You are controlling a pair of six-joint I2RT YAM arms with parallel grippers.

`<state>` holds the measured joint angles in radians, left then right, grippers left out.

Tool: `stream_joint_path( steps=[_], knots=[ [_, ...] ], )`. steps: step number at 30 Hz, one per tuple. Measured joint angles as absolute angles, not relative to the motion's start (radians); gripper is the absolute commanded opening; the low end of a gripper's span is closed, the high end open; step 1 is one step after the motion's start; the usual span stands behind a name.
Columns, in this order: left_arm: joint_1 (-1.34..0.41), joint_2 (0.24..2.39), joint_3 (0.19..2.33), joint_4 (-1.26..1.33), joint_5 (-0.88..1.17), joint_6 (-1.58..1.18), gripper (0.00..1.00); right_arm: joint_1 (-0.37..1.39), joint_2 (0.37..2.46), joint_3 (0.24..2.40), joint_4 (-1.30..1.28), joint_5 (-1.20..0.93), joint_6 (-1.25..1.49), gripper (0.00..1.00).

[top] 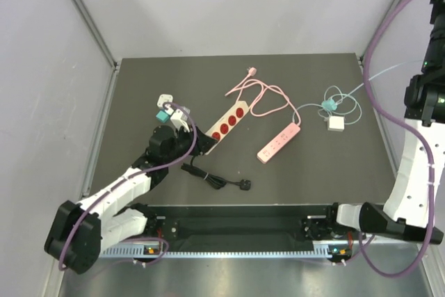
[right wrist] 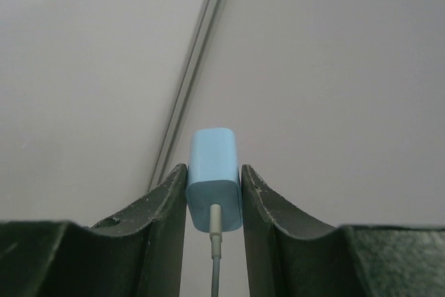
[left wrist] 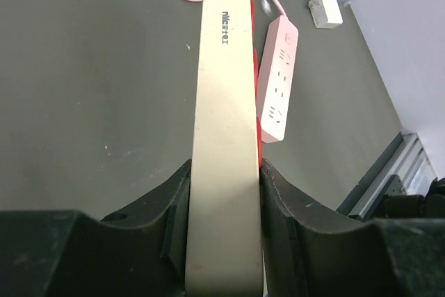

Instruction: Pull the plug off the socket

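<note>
Left gripper [left wrist: 224, 173] clamped the near end of the cream power strip [left wrist: 222, 67], long axis running straight out from its fingers; right gripper [right wrist: 213, 169] pinched the blue plug [right wrist: 213, 180] end-on, well up-right of the strip, apparently unplugged.

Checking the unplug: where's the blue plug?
Right wrist view, centre frame: the blue plug sits pinched in the right gripper, lifted clear with only bare wall behind it.

arms [top: 119, 194]: white shells, black joints | cables [top: 368, 53]: purple | pincer fingers [right wrist: 163, 231]: black, possibly rubber
</note>
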<state>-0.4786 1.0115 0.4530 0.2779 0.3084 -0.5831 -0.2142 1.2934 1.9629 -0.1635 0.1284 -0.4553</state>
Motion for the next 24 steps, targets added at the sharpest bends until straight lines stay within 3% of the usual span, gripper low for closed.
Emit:
stream_joint_path(
  steps=[6,14,24],
  knots=[
    [-0.477,1.090,0.434,0.350,0.317,-0.654,0.00,-0.214,1.185,1.692,-0.130,0.075,-0.452,0.00],
    [-0.476,1.161,0.434,0.407,0.333,-0.688,0.00,-0.215,1.218,1.238,-0.139,-0.002,-0.460,0.00],
    [-0.476,1.297,0.434,0.530,0.374,-0.766,0.00,-0.220,1.358,1.074,-0.218,-0.133,-0.459,0.00]
  ],
)
